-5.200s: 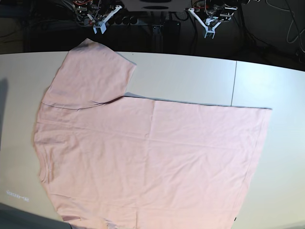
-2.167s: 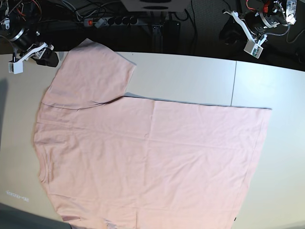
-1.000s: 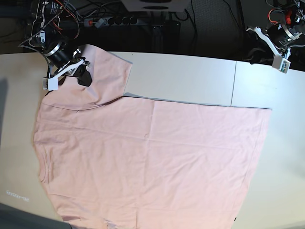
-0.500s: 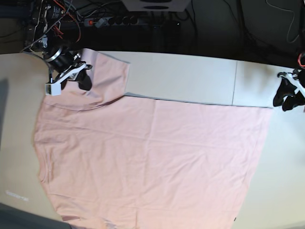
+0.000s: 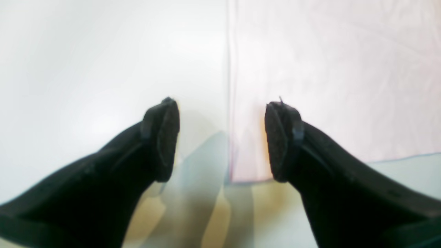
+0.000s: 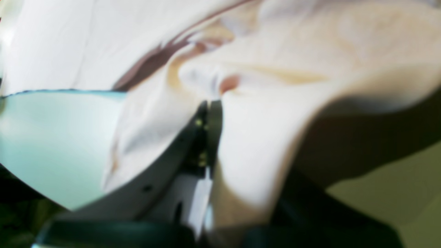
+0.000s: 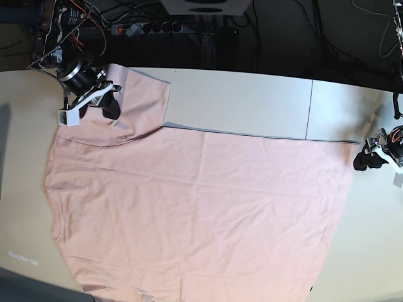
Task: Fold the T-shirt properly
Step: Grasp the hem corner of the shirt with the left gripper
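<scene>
The pale pink T-shirt (image 7: 201, 207) lies spread flat over the white table (image 7: 252, 100), plain side up. At the far left, my right gripper (image 7: 101, 104) is shut on the sleeve (image 7: 135, 94). The right wrist view shows its closed fingertips (image 6: 210, 110) pinching bunched, lifted pink cloth (image 6: 275, 103). On the right, my left gripper (image 7: 368, 158) sits at the shirt's hem corner. In the left wrist view this gripper (image 5: 222, 137) is open and straddles the shirt's edge (image 5: 230, 103). One finger (image 5: 162, 137) is over bare table and the other finger (image 5: 282, 137) over the cloth. It holds nothing.
A seam (image 7: 308, 110) crosses the tabletop at the right. Behind the table's far edge lie a power strip (image 7: 151, 26) and tangled cables (image 7: 82, 16) against a dark background. Bare table shows on the far right (image 7: 371, 251) and far left (image 7: 19, 157).
My left arm has come over from the far right edge to the shirt's hem corner, its jaws opening wider. My right gripper keeps its hold on the sleeve, which has bunched inward a little.
</scene>
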Tool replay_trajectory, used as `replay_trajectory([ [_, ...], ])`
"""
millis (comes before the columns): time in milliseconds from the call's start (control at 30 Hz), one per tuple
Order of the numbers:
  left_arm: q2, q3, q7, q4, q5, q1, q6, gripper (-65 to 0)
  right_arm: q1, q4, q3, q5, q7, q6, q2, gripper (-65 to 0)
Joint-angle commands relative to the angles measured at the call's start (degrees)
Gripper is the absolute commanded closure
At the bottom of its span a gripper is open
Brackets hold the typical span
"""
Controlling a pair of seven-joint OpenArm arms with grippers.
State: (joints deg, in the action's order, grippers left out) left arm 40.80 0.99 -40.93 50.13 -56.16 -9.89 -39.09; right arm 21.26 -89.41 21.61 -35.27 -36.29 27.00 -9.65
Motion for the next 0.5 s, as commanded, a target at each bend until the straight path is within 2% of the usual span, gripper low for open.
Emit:
replay_trajectory([
  [0,1.4,-0.28,-0.92,0.04,-1.18,-1.46,-0.87,-42.2,0.5,-0.15,0.13,2.27,-2.56,3.23,-0.35,0.0],
  [100,0.79,-1.95,-4.94,-0.37,-1.97,-2.51,-0.83,-42.2,0.39,-0.15,0.13,2.27,-2.51,3.23,-0.33,0.0],
  [467,-4.04,-3.08,-10.4,-0.37,-2.23,-2.34,-0.87,-42.1,0.37,-0.15,0.13,2.27,-2.54,3.23,-0.33,0.0],
])
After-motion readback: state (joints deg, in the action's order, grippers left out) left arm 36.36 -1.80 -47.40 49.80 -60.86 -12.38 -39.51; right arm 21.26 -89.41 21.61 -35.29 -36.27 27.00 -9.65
